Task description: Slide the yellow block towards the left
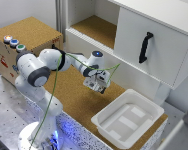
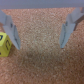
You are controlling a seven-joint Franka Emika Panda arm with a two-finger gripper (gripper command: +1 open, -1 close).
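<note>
The yellow block [image 2: 2, 44] is a small bright cube with a dark mark on its face, resting on the cork surface at the edge of the wrist view. My gripper [image 2: 39, 47] is open, with only bare cork between its fingers. The block lies just outside one fingertip [image 2: 15, 42], close to it; contact cannot be judged. In the exterior view the gripper [image 1: 99, 85] hangs low over the cork tabletop [image 1: 69, 92], and the block barely shows there.
A white plastic tub [image 1: 126, 117] sits on the table toward the exterior view's right. Behind stands a white cabinet with a black handle [image 1: 145, 47] and an open shelf [image 1: 96, 27]. A cork-topped box with coloured buttons [image 1: 14, 42] is at the exterior view's left.
</note>
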